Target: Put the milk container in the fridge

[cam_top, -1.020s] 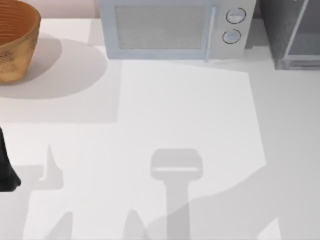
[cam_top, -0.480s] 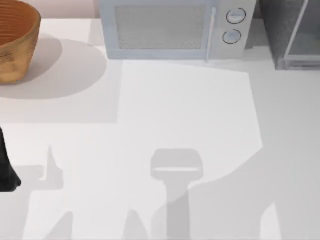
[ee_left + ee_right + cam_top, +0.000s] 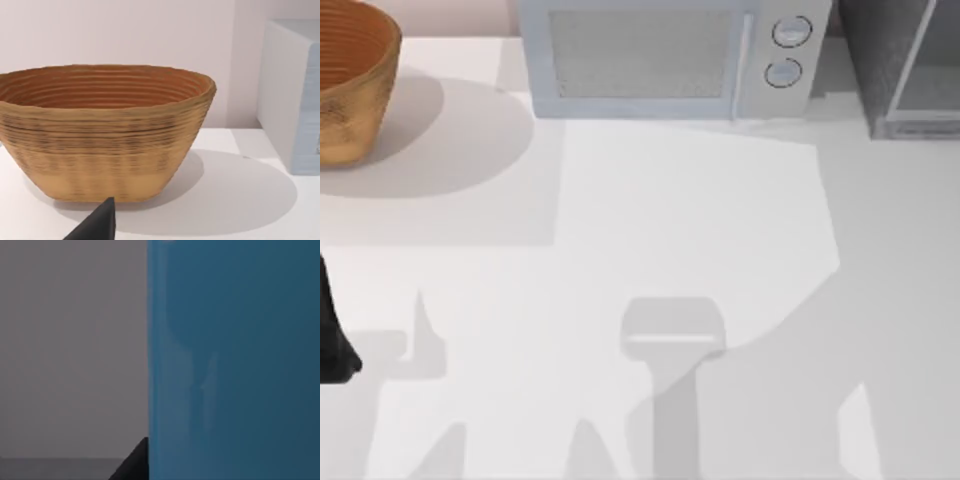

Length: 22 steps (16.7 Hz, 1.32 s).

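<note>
In the right wrist view the milk container [image 3: 232, 360] stood very close to the camera as a smooth, glossy blue face with one straight vertical edge. Its top and base were cut off by the frame. A dark finger tip [image 3: 134, 462] of the right gripper touched that edge at the lower middle of the frame, and behind it there was a plain grey background. I could not tell how far the right jaws were open, or whether they really held the carton.

In the top view the counter [image 3: 680, 220] was white and crossed by large soft grey shadows, with one shadow of a block on a stem in the lower centre. The fridge [image 3: 905, 65], dark grey with a pale framed translucent door, sat at the upper right corner of the frame. The light blue-grey microwave [image 3: 665, 55] with two round dials stood at the upper centre, just beside the fridge. A woven basket [image 3: 350, 85] sat at the upper left.

A black part of the left arm [image 3: 332, 335] was at the left edge of the top view. In the left wrist view one dark finger tip [image 3: 97, 225] pointed toward the basket [image 3: 100, 130], with a pale pinkish wall behind. The state of the left jaws could not be told.
</note>
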### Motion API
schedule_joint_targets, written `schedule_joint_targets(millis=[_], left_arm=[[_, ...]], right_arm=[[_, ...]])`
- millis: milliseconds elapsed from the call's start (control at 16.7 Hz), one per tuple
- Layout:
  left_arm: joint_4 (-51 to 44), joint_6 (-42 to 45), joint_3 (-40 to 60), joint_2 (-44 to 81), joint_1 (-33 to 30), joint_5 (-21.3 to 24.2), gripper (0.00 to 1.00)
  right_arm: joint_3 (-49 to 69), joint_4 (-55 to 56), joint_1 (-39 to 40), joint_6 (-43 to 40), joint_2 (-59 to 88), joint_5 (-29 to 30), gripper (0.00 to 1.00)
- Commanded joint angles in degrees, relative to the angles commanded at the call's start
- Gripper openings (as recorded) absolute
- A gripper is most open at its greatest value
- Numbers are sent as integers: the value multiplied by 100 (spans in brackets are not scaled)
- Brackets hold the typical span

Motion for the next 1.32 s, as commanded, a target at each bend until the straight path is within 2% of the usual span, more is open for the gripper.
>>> schedule_joint_targets(millis=[180,960,1320], left_arm=[[0,0,0,0,0,0,100],[0,0,0,0,0,0,100],[0,0,0,0,0,0,100]], right_arm=[[0,0,0,0,0,0,0],[0,0,0,0,0,0,98],[0,0,0,0,0,0,100]])
